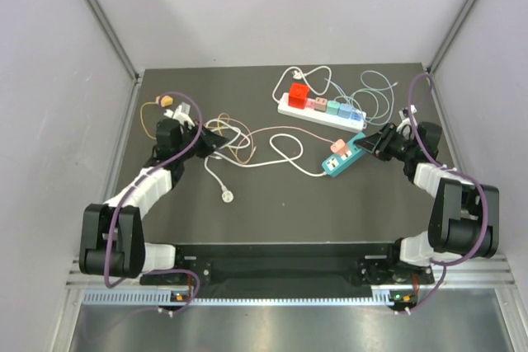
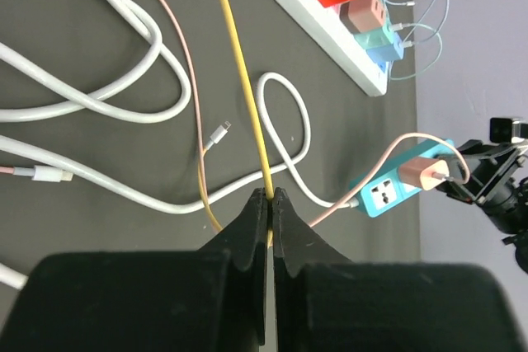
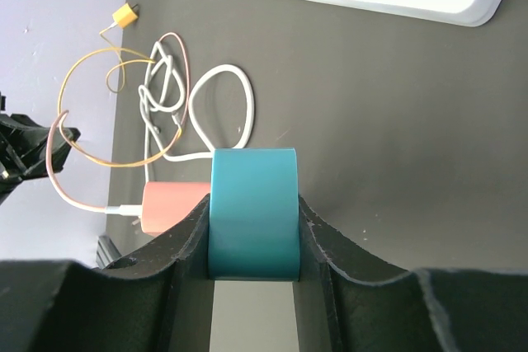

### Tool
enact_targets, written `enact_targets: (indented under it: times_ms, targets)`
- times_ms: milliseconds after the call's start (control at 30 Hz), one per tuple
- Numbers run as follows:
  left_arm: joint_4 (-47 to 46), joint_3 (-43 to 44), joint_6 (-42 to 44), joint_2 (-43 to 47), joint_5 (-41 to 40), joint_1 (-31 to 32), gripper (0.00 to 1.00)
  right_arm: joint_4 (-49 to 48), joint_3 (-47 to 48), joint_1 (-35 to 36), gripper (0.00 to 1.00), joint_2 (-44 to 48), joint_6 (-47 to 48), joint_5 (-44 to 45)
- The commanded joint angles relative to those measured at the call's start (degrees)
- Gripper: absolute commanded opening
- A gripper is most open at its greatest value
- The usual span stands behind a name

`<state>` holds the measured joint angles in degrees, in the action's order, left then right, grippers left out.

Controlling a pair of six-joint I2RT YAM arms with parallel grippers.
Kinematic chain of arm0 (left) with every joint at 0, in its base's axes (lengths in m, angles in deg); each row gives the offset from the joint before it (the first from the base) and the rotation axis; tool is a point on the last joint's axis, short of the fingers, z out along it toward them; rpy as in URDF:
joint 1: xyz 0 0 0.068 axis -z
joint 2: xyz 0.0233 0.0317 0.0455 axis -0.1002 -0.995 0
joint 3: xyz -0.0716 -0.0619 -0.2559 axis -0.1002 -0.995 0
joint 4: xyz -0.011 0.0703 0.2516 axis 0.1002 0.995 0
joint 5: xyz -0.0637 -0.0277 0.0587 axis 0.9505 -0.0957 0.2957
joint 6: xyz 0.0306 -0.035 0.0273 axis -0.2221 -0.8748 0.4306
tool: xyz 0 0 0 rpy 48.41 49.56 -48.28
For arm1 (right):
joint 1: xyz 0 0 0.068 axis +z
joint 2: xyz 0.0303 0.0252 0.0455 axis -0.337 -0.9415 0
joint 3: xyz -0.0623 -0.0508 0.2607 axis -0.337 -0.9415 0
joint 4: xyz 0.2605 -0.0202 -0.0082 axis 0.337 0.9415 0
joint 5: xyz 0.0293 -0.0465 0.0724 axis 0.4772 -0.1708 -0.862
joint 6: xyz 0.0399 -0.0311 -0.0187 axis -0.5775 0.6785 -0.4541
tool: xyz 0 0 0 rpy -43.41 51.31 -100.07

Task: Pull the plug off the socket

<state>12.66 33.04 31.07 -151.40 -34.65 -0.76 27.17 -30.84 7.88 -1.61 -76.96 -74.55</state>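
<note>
Before you is a dark worktop [image 1: 272, 204], seen from above, with both arms reaching in from the near edge. At the far side lies a long white power strip [image 1: 286, 106] carrying a row of cube adapters [image 1: 299, 95], red at one end, then pink, green and blue. In the right wrist view this strip is cut off by the top edge, and in the left wrist view only its loaded end shows. Nearer you and to the right lies the teal socket strip [image 1: 342, 157], set at a slant. Its near end is hidden between the fingers in the right wrist view, so you see only its smooth top there. A tangle of white, pink and yellow cables spreads across the left half, and from above you cannot trace which lead goes where. The pink plug [image 1: 337, 147] sits in the teal socket strip near its middle, with a pale pink lead curling away from it. Its pins cannot be seen, and in the right wrist view one finger covers part of it. Your right end effector [image 3: 252, 204] is closed on the teal socket strip [image 3: 252, 179], a finger pressed to each long side. Your left end effector [image 2: 270, 197] is pinched almost fully closed on a thin yellow cable [image 2: 239, 72], well apart from the plug, with a white cable [image 2: 297, 121] looping just beyond its tips.
</note>
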Motion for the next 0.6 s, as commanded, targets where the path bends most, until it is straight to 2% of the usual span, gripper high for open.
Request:
enact_targets:
  times_ms: [0,267,433,567]
  targets:
    - [3.2,2.8,4.7,1.5,0.9,0.2,0.0,-3.8,0.6,-0.9,0.0,2.1,0.5,-1.3]
    - [10.7,8.6,5.1,6.9,11.6,-0.5,0.0,-3.3,0.4,-1.6,0.0,2.5,0.5,-0.6]
    - [20.9,13.6,9.7,11.3,13.0,-2.0,0.0,-3.4,0.1,-3.0,0.0,2.8,0.3,-0.2]
    - [22.2,13.9,8.5,16.0,15.0,-4.6,0.0,-3.4,-0.1,-4.0,0.0,3.0,0.1,0.5]
